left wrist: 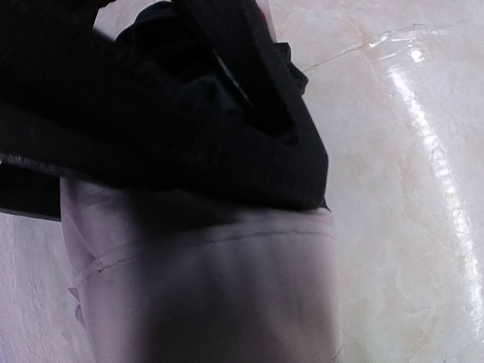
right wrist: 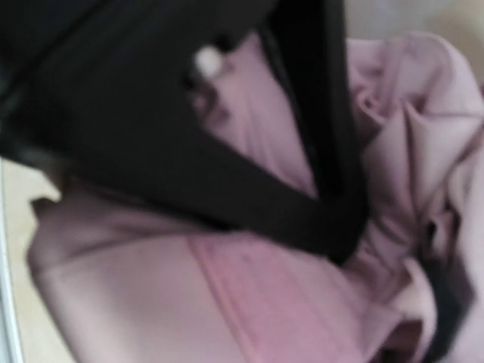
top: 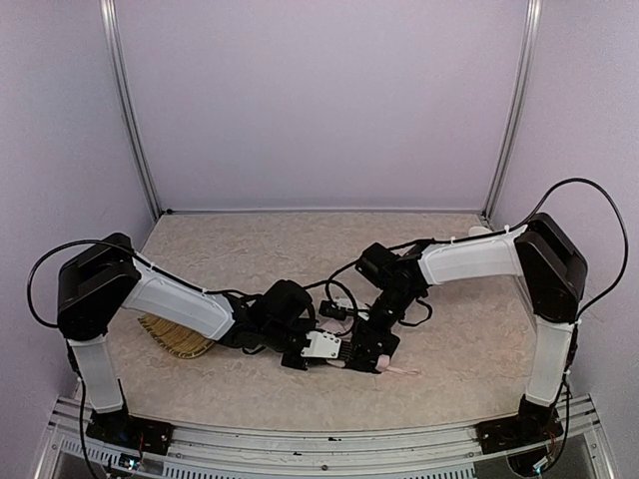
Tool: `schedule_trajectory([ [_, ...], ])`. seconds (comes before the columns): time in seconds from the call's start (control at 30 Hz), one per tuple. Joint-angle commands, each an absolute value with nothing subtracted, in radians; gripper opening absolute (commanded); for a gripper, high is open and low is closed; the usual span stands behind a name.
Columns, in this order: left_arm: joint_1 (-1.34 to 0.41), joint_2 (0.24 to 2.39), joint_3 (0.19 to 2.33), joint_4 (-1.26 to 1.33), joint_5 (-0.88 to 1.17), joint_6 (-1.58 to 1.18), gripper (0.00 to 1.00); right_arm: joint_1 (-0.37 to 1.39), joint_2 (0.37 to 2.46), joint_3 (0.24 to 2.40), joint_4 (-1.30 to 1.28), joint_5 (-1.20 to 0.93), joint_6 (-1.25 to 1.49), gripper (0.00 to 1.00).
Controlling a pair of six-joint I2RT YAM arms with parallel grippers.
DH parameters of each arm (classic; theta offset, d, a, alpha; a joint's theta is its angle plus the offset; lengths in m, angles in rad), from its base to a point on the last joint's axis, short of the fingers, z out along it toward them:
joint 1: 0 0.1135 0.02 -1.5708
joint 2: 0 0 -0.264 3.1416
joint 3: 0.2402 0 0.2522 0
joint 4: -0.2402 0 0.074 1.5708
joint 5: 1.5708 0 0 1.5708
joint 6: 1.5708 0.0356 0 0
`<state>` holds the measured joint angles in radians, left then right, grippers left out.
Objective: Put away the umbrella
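Observation:
The umbrella [top: 401, 371] lies folded low on the table near the front middle, mostly hidden under both arms; only a pale end pokes out to the right. My left gripper [top: 334, 351] and right gripper [top: 371, 349] meet over it, tips close together. In the left wrist view, pale pink canopy [left wrist: 212, 295] fills the lower frame with my black gripper fingers lying across the picture above it, gripping the cloth. Crumpled pink canopy [right wrist: 249, 295] fills the right wrist view, and my black gripper fingers lie across it. The left jaws are nearly closed; neither view shows how the right jaws stand.
A woven straw tray [top: 178, 337] lies at the left, partly under my left arm. The beige table [top: 300, 249] is enclosed by pale walls with metal posts [top: 130, 110] at the back corners. Black cables [top: 344, 289] loop between the arms.

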<state>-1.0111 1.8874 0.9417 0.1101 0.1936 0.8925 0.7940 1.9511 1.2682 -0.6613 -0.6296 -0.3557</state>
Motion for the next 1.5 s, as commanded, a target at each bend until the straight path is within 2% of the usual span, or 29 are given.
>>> schedule_trajectory([
  [0.0,-1.003,1.988,0.948,-0.093,0.142,0.869,0.0,0.757,1.906,1.211,-0.642,-0.502,-0.327,0.6],
  [0.37,-0.951,2.012,1.026,-0.125,0.17,0.755,0.0,0.694,1.789,1.146,-0.631,-0.458,-0.331,0.68],
  [0.6,-0.892,1.959,1.002,0.02,0.228,0.583,0.0,0.651,1.616,1.079,-0.5,-0.427,-0.305,0.78],
  [0.8,-0.844,1.859,1.002,0.147,0.257,0.406,0.0,0.641,1.47,0.975,-0.325,-0.378,-0.265,0.78],
  [1.0,-0.784,1.746,1.063,0.14,0.206,0.285,0.0,0.637,1.376,0.882,-0.184,-0.35,-0.204,0.76],
  [1.13,-0.781,1.694,1.096,0.101,0.171,0.297,0.0,0.64,1.364,0.866,-0.126,-0.328,-0.124,0.7],
  [1.23,-0.781,1.672,1.122,0.08,0.154,0.287,0.0,0.665,1.345,0.8,0.033,-0.405,-0.04,0.65],
  [1.33,-0.784,1.646,1.144,0.078,0.153,0.263,0.0,0.715,1.363,0.738,0.249,-0.44,0.024,0.64],
  [1.47,-0.808,1.6,1.168,0.068,0.145,0.263,0.0,0.747,1.452,0.744,0.394,-0.415,0.063,0.64],
])
